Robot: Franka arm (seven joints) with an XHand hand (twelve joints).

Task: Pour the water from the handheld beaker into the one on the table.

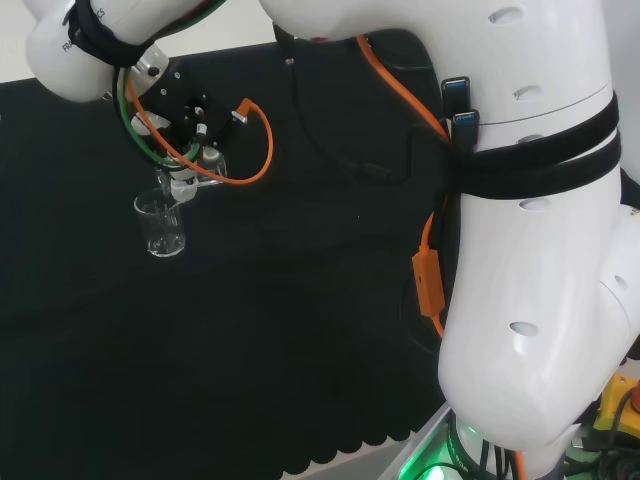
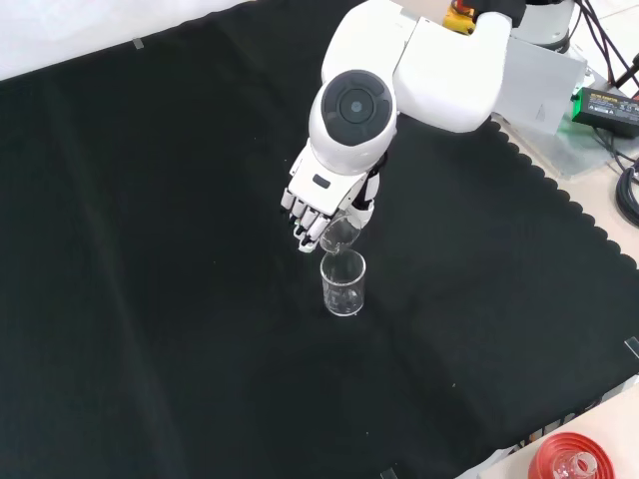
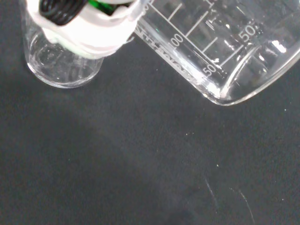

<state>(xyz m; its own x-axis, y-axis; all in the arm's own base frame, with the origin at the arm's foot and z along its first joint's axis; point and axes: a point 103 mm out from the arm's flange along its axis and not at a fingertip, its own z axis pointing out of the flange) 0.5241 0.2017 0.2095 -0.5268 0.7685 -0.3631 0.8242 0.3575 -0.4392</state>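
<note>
Right up against the wrist camera: handheld beaker (image 3: 220, 51), clear glass, round wall with printed white graduation marks, tipped well over so the thick rounded base edge faces the cloth. Beside it, table beaker (image 3: 58, 63), also clear, straight-sided cylinder, standing upright, partly tucked behind a blurred white and black bit of the hand (image 3: 89, 28). So two beakers total, both see-through, can't tell how much water sits in either. Underneath, black cloth (image 3: 140, 159), matte, slightly fuzzy, with a few pale specks and thin scratch-like lines. From the front view, hand (image 2: 324, 205) with fingers curled round the handheld beaker (image 2: 339, 236), tilted, mouth angled down right over the rim of the table beaker (image 2: 342, 284), nearly touching or just above, hard to call. Table beaker near the middle of the cloth (image 2: 150, 299), which has a scalloped edge toward the view's right. One big white arm link with a round grey cap (image 2: 355, 104) sitting just above the hand. In the head view, table beaker (image 1: 160, 225) at the left, hand (image 1: 185, 150) just above it, orange cable (image 1: 262, 140) looping off the wrist, smooth glossy white arm links (image 1: 530, 250) bulking up the right side.
</note>
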